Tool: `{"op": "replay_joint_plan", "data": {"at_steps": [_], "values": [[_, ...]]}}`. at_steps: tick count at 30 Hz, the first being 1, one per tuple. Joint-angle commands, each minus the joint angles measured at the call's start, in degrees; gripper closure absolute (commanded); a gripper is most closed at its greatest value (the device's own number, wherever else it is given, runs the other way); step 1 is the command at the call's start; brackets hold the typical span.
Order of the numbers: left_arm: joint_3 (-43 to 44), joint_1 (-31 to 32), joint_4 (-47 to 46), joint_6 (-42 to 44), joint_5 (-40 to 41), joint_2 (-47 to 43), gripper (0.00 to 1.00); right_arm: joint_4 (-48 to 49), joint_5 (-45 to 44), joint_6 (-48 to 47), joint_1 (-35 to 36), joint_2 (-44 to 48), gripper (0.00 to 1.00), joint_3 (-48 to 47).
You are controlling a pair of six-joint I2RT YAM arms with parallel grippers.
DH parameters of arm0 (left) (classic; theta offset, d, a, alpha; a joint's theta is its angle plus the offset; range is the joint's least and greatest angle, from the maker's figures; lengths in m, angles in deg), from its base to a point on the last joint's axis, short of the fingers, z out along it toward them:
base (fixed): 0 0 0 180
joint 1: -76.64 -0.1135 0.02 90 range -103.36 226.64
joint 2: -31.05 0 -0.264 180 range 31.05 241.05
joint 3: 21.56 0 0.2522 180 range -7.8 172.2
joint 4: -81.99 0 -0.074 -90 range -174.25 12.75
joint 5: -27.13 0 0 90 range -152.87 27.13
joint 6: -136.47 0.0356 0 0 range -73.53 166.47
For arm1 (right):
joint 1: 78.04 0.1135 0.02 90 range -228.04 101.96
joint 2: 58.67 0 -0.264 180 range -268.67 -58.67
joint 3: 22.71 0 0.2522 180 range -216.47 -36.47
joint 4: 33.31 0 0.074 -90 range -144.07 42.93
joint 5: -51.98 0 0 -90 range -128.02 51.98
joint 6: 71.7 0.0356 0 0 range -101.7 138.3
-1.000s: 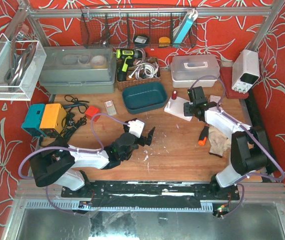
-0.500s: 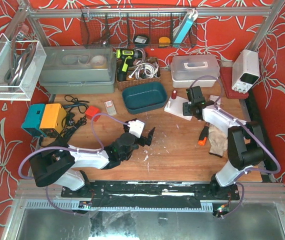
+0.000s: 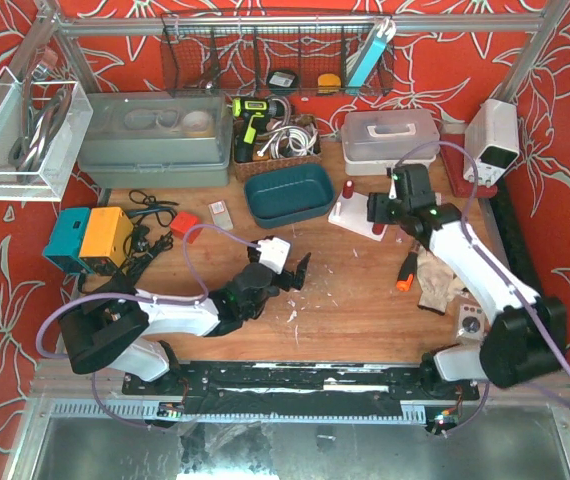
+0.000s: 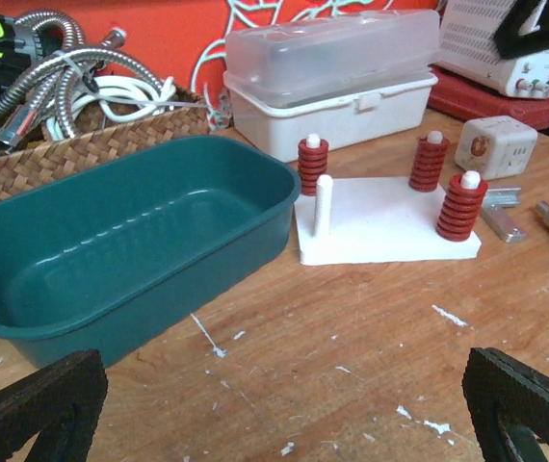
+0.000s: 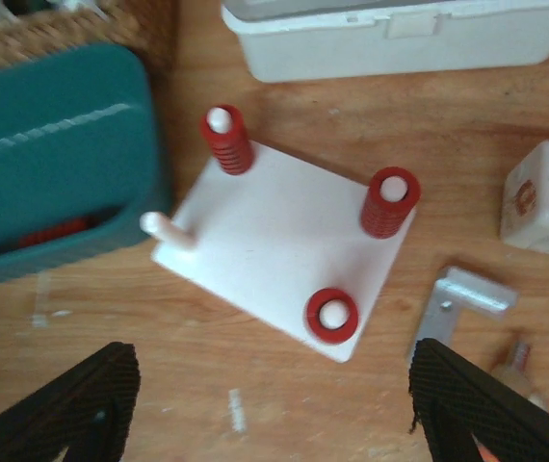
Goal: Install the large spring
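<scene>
Our right hand (image 5: 270, 404) hung spread, empty; just ahead we saw the large spring (image 5: 345, 325) seated upright at the nearest corner of the white board (image 5: 274, 231), bare surface (image 5: 207, 385) beneath the hand, teal tub (image 5: 53, 144) just beside the board, leftward.

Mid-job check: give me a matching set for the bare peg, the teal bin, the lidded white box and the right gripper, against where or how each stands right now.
Things:
1. bare peg
2. teal bin
3. lidded white box
4. right gripper

States:
A. jaws open, empty, above the peg board
B. no spring on it
C. lid closed, on the far side of the board
D. beside the board, on the bare peg's side

Pairs: 1-B, 2-D, 3-C, 4-A
</scene>
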Motion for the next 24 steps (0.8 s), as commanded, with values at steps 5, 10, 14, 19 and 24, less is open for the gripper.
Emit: {"op": "replay_joint_plan", "data": {"at_steps": [5, 10, 14, 19, 24], "values": [[3.71, -3.56, 4.14, 1.87, -1.44, -2.10, 0.08, -0.12, 10.75, 1.84, 1.10, 13.95, 0.09, 8.86], [8.93, -13.70, 12.89, -2.70, -8.32, -3.40, 0.28, 6.78, 11.90, 4.46, 1.58, 21.04, 0.01, 16.36], [17.17, -19.17, 20.88, -0.67, -13.14, 0.84, 0.43, 9.13, 14.20, 5.72, 1.93, 23.37, 0.01, 18.88], [29.46, -23.56, 30.92, -0.42, -20.50, 9.24, 0.45, 12.94, 15.95, 7.03, 2.72, 24.86, 0.01, 21.72], [43.12, -25.62, 42.34, 6.77, -28.16, 18.51, 0.50, 13.55, 13.19, 6.41, 2.91, 24.76, 0.01, 22.48]]}}
